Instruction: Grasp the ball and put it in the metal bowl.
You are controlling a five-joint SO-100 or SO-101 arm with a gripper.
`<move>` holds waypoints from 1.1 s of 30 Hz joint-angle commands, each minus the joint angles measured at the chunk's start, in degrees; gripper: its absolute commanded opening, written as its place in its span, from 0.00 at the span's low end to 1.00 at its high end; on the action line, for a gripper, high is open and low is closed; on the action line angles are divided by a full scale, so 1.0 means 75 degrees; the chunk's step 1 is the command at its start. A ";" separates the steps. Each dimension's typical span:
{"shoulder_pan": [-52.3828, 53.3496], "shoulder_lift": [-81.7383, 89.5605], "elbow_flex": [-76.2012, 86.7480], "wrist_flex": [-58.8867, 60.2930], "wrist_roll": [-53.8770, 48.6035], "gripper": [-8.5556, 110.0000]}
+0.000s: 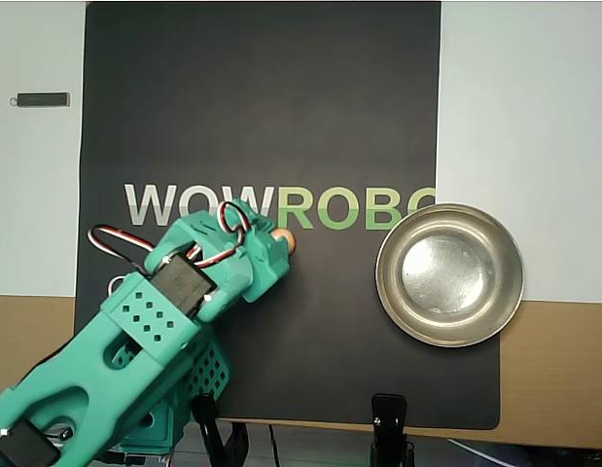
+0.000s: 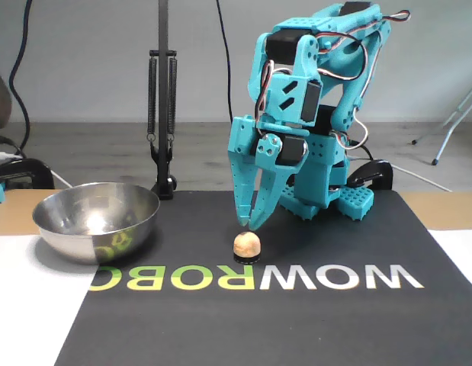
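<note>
The peach-tan ball (image 2: 247, 244) rests on a small black ring on the dark mat, just above the lettering in the fixed view. From overhead the ball (image 1: 286, 240) is half covered by the teal gripper head. My gripper (image 2: 248, 223) points down with its tips just above and behind the ball, apart from it. A narrow slit shows between the fingers and nothing is held. The metal bowl (image 1: 449, 208) stands empty at the mat's right edge in the overhead view. In the fixed view the metal bowl (image 2: 75, 229) is on the left.
The black mat (image 1: 262, 97) carries the WOWROBO lettering. A small dark stick (image 1: 43, 99) lies on the white surface at the overhead left. A black lamp post (image 2: 162, 114) stands behind the bowl, and the arm's base (image 2: 350, 200) sits behind the ball.
</note>
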 commanded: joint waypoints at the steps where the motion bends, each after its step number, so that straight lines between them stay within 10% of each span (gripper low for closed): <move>1: -0.0047 0.0152 -0.0141 0.0012 0.0023 0.37; 33: 0.0141 0.0187 -0.0141 0.0258 -0.0035 0.38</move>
